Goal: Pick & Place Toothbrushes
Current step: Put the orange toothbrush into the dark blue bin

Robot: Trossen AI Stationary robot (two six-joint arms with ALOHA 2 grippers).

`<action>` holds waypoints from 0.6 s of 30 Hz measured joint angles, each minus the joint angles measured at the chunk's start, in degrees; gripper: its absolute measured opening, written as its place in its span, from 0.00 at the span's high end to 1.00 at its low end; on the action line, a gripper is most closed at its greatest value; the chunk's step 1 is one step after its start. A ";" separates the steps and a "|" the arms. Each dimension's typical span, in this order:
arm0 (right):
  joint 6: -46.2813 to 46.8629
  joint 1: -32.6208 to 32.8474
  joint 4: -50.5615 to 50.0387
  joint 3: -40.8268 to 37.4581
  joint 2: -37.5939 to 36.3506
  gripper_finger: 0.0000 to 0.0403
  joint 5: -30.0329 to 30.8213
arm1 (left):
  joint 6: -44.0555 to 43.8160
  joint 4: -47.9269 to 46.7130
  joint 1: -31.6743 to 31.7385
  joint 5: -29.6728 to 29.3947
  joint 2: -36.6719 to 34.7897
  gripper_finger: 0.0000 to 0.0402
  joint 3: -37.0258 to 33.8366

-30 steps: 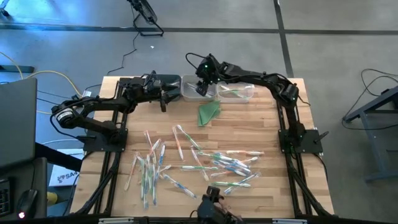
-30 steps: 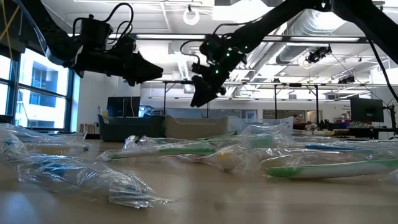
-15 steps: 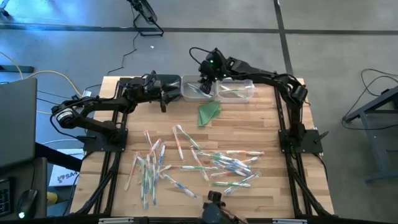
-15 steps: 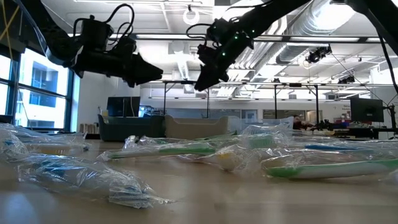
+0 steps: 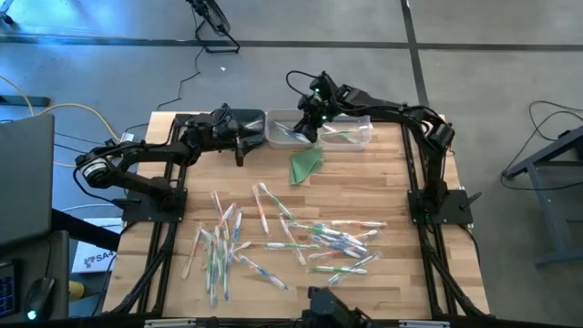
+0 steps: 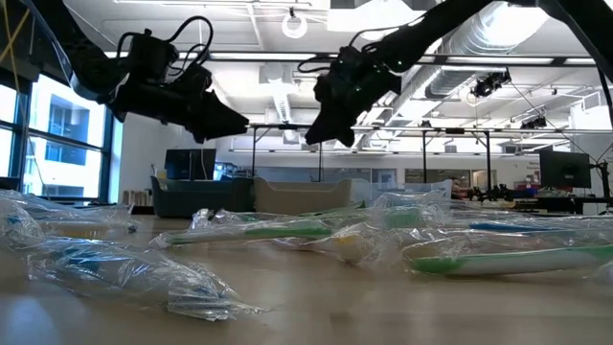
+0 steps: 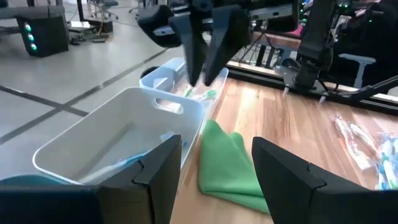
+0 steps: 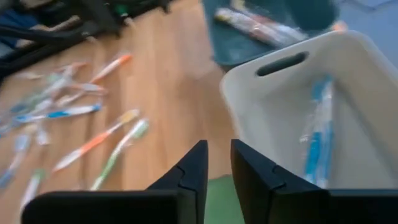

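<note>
So the thing that matters here: the right gripper (image 5: 311,119) is up at the top middle of the high view, hanging over the bins, while the pile of toothbrushes (image 5: 273,241) it has to feed from sits well away toward the bottom of that frame, spread over the lower half of the bench (image 5: 364,187). The brushes are thin plastic sticks, white and clear with green, blue or orange bits, many in crinkly clear wrappers, and they lie every which way, so there's no single axis to line up on; each pick will probably need its own wrist turn. The right jaws look drawn narrow with only a sliver of gap and nothing between them. Just below them is the white bin (image 8: 323,112), smooth plastic with a slot handle, and a blue brush is already lying in it. The left gripper (image 5: 239,143) waits at the upper left beside that bin, jaws about half open and empty. I'd guess the left-hand scatter is closer to it. A soft green cloth (image 5: 306,165), folded to a triangle, lies just beside the bins.
</note>
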 joint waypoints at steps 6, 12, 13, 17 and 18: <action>0.40 0.09 4.00 -4.31 -3.37 0.89 -0.97 | 0.02 -1.19 0.01 0.00 0.00 0.52 0.00; 1.86 0.29 17.35 -15.12 -11.04 0.95 -0.39 | 0.02 -1.61 0.01 -0.01 0.00 0.52 0.00; 2.33 0.29 20.26 -17.53 -12.51 0.96 0.77 | 0.02 -1.61 0.01 -0.01 0.00 0.52 0.00; 3.88 0.11 29.58 -26.89 -17.86 0.99 5.05 | 0.01 -1.59 -0.01 0.00 0.00 0.52 0.00; 3.92 0.12 31.47 -29.02 -19.39 0.99 6.03 | -0.01 -1.63 0.01 -0.01 0.00 0.52 0.00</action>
